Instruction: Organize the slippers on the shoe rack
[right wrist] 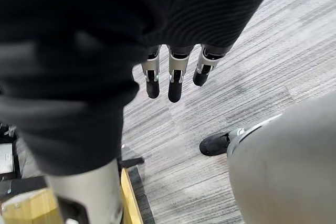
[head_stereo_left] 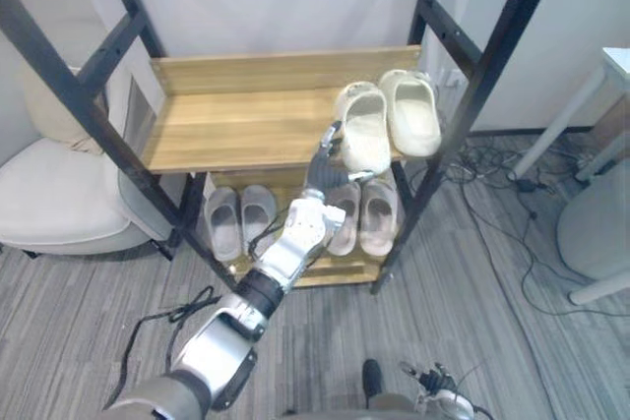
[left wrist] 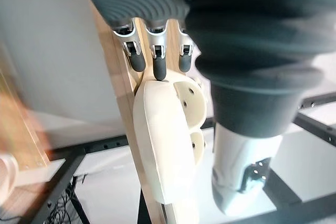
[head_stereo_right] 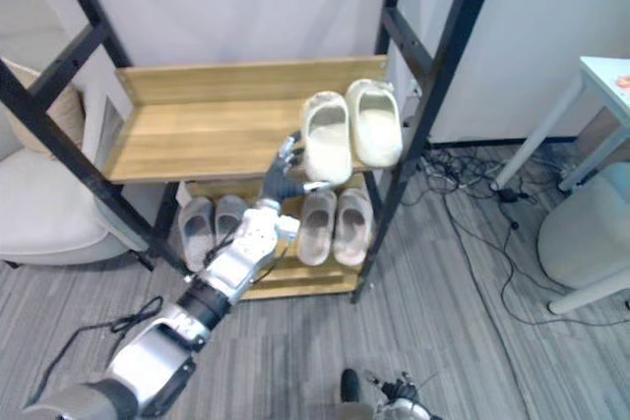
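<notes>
My left hand [head_stereo_left: 320, 174], fingers straight, touches the slipper [head_stereo_left: 363, 133] heel overhanging the shelf's [head_stereo_left: 236, 130] front edge. I'd nudge it straight back, slowly.

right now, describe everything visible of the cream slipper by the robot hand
The cream slipper is a closed-toe, open-heel slide, seemingly moulded foam, with round holes in its side. It sits sole down at the right end of the top shelf, toe rearward, heel past the front edge, close beside its mate. The left robot hand touches its heel end with straight fingers.
</notes>
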Robot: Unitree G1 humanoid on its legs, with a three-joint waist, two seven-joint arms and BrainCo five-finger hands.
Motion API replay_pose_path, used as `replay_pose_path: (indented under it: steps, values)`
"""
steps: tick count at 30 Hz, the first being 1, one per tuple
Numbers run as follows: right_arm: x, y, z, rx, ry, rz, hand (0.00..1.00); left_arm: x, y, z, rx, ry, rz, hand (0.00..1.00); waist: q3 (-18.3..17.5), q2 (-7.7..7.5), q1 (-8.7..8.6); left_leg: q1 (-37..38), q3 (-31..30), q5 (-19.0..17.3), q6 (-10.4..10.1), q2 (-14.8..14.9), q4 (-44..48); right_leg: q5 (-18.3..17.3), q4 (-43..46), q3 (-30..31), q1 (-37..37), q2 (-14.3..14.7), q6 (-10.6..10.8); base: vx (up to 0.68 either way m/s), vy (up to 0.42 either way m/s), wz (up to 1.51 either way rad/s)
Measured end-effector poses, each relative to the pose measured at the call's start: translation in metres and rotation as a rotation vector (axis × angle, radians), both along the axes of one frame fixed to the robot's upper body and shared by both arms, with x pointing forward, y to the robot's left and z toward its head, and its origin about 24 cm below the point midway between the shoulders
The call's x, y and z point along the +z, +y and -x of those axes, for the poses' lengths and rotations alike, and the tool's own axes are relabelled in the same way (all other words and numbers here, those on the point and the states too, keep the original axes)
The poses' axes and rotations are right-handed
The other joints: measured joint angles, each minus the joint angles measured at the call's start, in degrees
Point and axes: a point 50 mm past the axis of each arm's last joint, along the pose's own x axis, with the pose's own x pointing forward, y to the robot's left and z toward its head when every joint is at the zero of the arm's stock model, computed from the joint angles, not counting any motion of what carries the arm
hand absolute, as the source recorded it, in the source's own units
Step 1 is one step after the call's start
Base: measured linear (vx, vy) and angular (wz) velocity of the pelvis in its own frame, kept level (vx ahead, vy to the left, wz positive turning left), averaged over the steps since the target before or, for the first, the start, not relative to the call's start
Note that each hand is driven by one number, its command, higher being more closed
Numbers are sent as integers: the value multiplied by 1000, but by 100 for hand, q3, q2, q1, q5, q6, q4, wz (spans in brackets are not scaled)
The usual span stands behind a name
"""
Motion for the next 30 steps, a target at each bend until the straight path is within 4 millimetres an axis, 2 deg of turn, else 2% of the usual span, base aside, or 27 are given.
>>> replay_pose_path:
  steps: [9,16,21,30]
  values:
    - [0,0,1,-40,-4,-9,0,9,-1,-8,35,-12,-20,0,-2,4,-51,-38,14,16,28,-18,-18,-9,0,2,-60,-5,9,12,-4,0]
    - [0,0,1,-47,-6,-3,0,8,0,-12,68,-2,-30,0,-5,10,-88,-38,37,14,24,-18,-10,-8,0,29,-64,-6,9,0,0,0]
    - [1,-2,1,-52,-8,7,0,8,3,-15,85,2,-32,0,-37,70,-89,-58,89,-25,-36,-10,-9,-7,0,85,-109,5,8,3,-12,-3]
    - [3,-3,-3,-51,-26,11,0,19,9,-18,96,-11,-20,0,-52,138,-95,-96,83,1,4,-14,-2,1,0,65,-151,12,4,9,-16,-1]
